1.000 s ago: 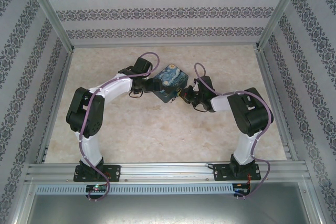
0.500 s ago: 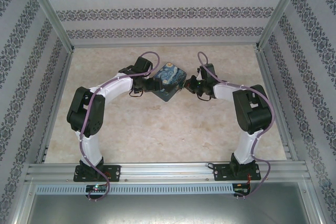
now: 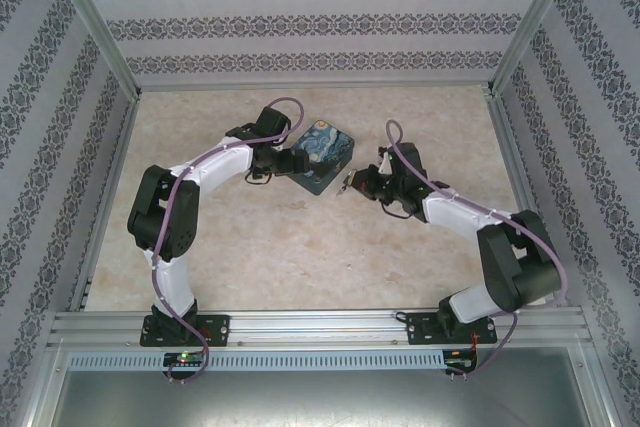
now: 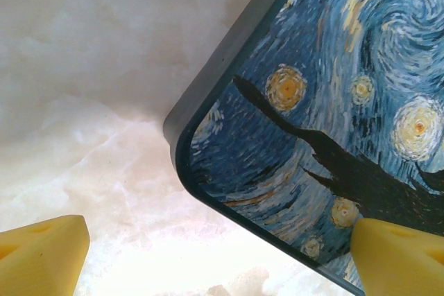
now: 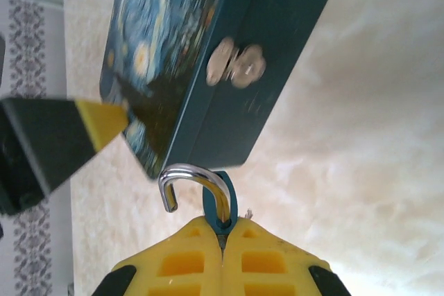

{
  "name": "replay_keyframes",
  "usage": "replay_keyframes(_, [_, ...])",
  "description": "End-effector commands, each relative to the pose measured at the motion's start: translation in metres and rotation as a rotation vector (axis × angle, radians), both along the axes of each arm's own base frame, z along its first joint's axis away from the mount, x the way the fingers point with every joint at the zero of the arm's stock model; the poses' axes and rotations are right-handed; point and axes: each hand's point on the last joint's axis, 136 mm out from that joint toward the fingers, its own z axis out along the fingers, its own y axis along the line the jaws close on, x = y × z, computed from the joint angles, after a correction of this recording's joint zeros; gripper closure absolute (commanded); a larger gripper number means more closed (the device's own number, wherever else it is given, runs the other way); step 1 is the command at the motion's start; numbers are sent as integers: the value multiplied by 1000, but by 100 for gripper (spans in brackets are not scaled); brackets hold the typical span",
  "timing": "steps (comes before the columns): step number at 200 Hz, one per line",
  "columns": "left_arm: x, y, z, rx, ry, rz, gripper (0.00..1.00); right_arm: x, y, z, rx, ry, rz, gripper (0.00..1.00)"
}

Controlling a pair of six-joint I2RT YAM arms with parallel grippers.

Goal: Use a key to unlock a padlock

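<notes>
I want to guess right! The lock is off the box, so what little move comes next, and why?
Probably lower the right tool and set the padlock on the table: its shackle is open, free of the box.

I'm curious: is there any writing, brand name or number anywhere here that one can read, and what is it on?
No text can be read anywhere.
The painted box bears only a swirly, starry picture, no words.
Its metal clasp is blurred, so any stamp on it cannot be made out.
The padlock shows no marking on the little that is visible.
</notes>
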Motion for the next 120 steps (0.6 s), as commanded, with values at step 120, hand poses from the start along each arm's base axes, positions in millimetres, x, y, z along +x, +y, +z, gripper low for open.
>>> replay_keyframes(120, [-26, 19, 88, -25, -62, -1, 1, -83, 131, -54, 65, 97, 186, 100])
